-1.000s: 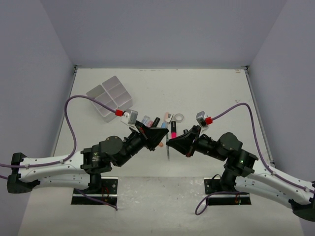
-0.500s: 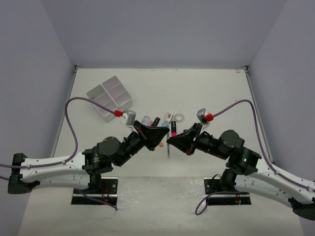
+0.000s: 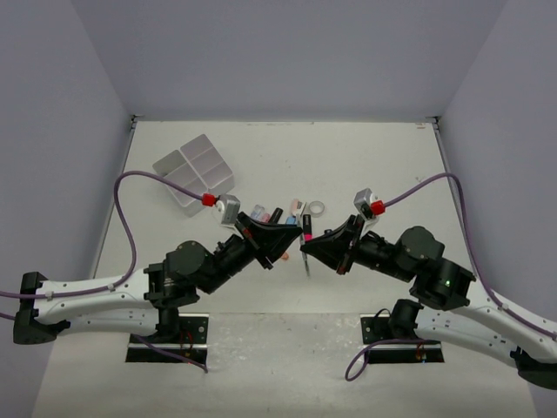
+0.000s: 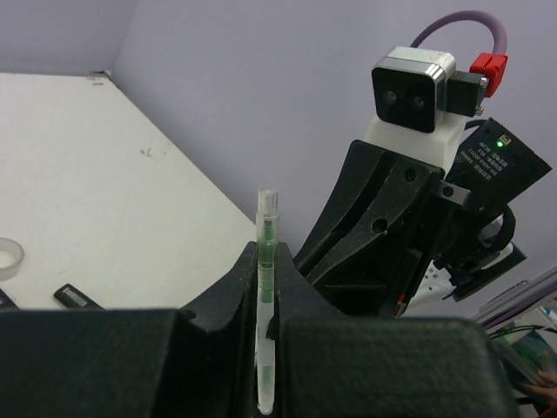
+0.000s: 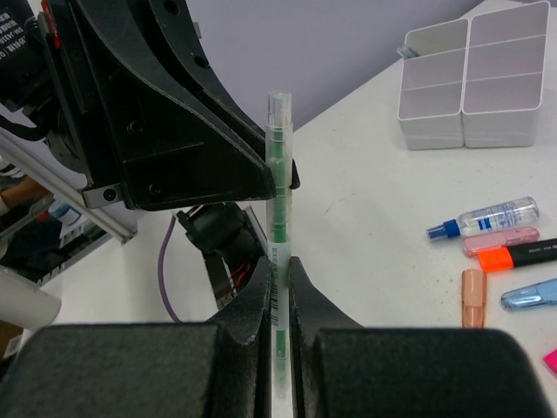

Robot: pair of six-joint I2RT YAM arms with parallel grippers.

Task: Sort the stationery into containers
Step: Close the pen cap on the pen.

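A thin clear pen with green ink (image 3: 305,264) hangs between the two gripper tips above the table's middle. My left gripper (image 3: 289,246) is shut on a green pen (image 4: 267,235) that stands up between its jaws (image 4: 266,261). My right gripper (image 3: 304,249) is shut on a green pen (image 5: 278,165) with a barcode label, pinched between its jaws (image 5: 278,272). The grippers face each other, tips almost touching. I cannot tell for sure whether both hold the same pen. The white four-compartment tray (image 3: 178,198) lies at the far left and also shows in the right wrist view (image 5: 431,126).
Loose stationery lies behind the grippers: a tape roll (image 3: 318,207), a pink highlighter (image 3: 307,231), a small spray bottle (image 5: 492,215), an orange highlighter (image 5: 518,255), a peach one (image 5: 473,296) and a blue one (image 5: 531,294). Purple cables arch over both arms.
The right gripper and the pen have shifted slightly right. The left gripper has barely moved, staying close to it. Both stay shut.
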